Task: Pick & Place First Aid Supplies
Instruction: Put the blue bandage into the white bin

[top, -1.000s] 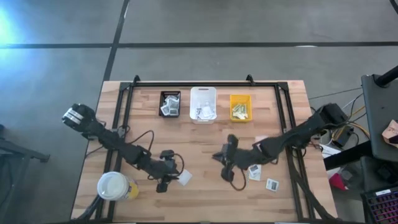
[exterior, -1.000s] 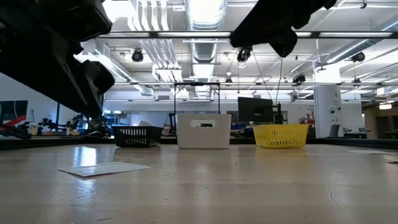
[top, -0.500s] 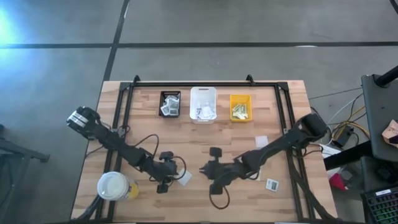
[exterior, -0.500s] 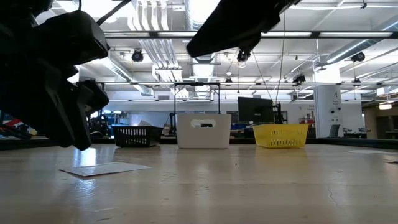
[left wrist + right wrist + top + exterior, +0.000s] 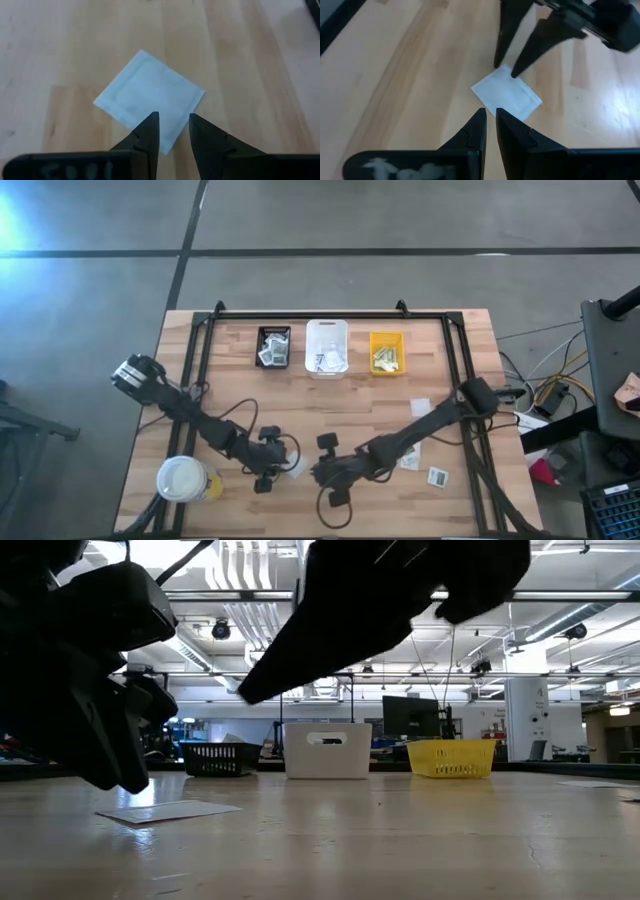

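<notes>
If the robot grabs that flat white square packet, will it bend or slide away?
The white square packet lies flat on the smooth wooden table and looks paper-thin, so it is probably light and a bit floppy. Pushed from the side, it would likely slide. With no raised edge showing, the left gripper and the right gripper may struggle to get under it.

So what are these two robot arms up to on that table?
Both arms are closing in on one white square packet lying flat near the table's front edge. The left gripper sits just over it with its fingers slightly apart, while the right gripper approaches from the opposite side, fingers nearly together. Neither holds anything. Black, white and yellow bins at the back already contain packets.
</notes>
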{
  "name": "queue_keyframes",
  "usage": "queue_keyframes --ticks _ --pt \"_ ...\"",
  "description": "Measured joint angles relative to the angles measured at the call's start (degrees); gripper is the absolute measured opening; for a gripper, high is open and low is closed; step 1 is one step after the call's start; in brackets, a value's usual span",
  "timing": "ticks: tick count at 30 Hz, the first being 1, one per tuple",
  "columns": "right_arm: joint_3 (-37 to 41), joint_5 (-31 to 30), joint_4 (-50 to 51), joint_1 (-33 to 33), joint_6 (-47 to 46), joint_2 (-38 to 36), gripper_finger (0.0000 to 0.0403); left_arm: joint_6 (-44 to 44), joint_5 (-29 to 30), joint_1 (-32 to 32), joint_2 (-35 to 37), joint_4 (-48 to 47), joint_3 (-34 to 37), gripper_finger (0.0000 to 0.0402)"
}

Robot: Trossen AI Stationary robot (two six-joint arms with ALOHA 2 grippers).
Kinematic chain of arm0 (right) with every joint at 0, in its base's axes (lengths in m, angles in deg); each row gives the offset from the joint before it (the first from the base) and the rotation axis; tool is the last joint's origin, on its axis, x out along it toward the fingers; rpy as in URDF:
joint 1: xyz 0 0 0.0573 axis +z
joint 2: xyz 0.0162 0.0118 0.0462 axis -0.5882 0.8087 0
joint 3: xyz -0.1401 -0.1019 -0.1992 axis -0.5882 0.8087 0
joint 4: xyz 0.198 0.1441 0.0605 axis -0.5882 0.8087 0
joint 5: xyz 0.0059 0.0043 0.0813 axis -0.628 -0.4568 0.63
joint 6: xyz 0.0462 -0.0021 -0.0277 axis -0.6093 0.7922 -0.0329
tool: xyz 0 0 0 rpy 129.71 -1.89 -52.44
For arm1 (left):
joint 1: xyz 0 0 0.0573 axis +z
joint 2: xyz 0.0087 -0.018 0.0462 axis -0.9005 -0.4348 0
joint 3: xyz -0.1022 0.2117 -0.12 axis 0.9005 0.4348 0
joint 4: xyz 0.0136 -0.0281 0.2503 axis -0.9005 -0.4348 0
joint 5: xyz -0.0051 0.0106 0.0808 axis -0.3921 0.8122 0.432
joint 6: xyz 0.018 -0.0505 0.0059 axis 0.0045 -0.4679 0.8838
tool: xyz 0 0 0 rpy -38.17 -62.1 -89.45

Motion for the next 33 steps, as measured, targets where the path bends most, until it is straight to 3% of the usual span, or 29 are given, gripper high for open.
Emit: queue_keyframes --ticks 4,12,24,33 --pt "-3.05 0.09 0.13 0.0 2.27 3.19 0.0038 -0.01 -0.07 -0.16 -0.38 0.2 0.0 0.0087" --pt "-6.28 0.77 0.1 -0.12 7.47 6.7 0.0038 1.31 0.74 -0.42 -0.38 -1.73 0.0 0.0006" --pt "-5.85 0.87 0.1 -1.24 12.52 9.08 0.0038 -1.72 3.28 -0.39 -0.42 -3.97 1.13 0.0001" --pt "-6.24 -0.66 0.39 -1.4 23.52 10.52 0.0038 -6.3 3.13 -0.33 -0.27 5.68 7.38 0.0001"
